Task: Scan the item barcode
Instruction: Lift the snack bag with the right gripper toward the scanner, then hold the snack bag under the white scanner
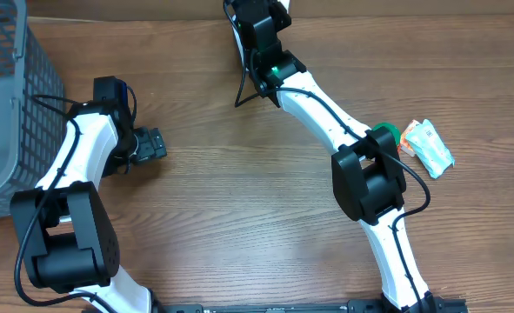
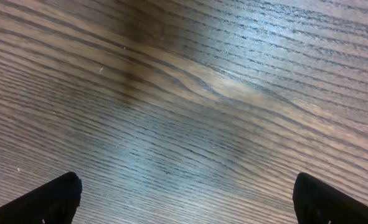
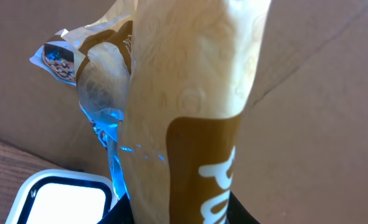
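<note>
Lab bench staged as a shop checkout: wood-grain worktop (image 1: 239, 200), grey mesh basket (image 1: 0, 113), snack packs (image 1: 430, 148), robot arms (image 1: 326, 113).

table (image 1: 239, 191): wood grain, sealed smooth, soft sheen under the light (close wrist view shows fine grain lines, nothing rough).
basket (image 1: 4, 96): grey plastic mesh, matt.
arm shells (image 1: 326, 113): smooth white plastic, slight gloss. joint housings (image 1: 370, 183): black plastic, matt.
left end effector (image 2: 187, 202): fingers (image 2: 53, 199) black, matt.
pouch (image 3: 190, 93): printed film, tan and brown, crinkled, satin gloss. A clear plastic patch on it catches blue light.
backdrop (image 3: 320, 124) behind it: brown cardboard, flat matt.
white panel (image 3: 62, 199): smooth bright face, dark rim, material unclear.
small wrapper (image 1: 430, 148) on the table: shiny white-teal film, creased.
</note>
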Available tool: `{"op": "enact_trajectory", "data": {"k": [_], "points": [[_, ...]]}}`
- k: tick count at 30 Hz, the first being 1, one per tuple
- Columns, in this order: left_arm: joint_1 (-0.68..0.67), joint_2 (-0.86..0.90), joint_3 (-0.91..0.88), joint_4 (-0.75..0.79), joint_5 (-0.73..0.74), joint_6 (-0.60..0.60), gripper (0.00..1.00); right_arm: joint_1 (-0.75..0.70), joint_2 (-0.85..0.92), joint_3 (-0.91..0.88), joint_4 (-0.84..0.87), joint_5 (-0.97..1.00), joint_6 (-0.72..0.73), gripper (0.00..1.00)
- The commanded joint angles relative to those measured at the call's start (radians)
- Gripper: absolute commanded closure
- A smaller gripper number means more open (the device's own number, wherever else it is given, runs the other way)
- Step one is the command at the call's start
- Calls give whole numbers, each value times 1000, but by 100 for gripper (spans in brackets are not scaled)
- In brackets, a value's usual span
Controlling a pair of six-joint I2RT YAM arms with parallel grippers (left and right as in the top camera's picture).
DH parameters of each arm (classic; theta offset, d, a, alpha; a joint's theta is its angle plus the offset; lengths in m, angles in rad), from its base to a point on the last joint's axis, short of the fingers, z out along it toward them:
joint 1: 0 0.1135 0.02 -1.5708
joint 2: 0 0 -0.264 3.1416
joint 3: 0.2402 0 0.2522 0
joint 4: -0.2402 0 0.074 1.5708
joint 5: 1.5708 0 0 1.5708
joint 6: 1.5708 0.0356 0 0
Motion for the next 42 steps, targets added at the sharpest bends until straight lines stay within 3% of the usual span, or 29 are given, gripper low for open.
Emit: {"op": "enact_trajectory", "data": {"k": [1,19,34,42], "points": [[-2,1,15,1,-5,11,0,1,-2,13,-9,27,72,96],[-2,1,15,1,-5,11,0,8,-2,13,-186,-18,81,96],[-2,1,15,1,-5,11,0,47,-2,13,-219,-26,111,96],[-2,1,15,1,-5,11,0,55,-2,14,-351,-27,275,96]]}}
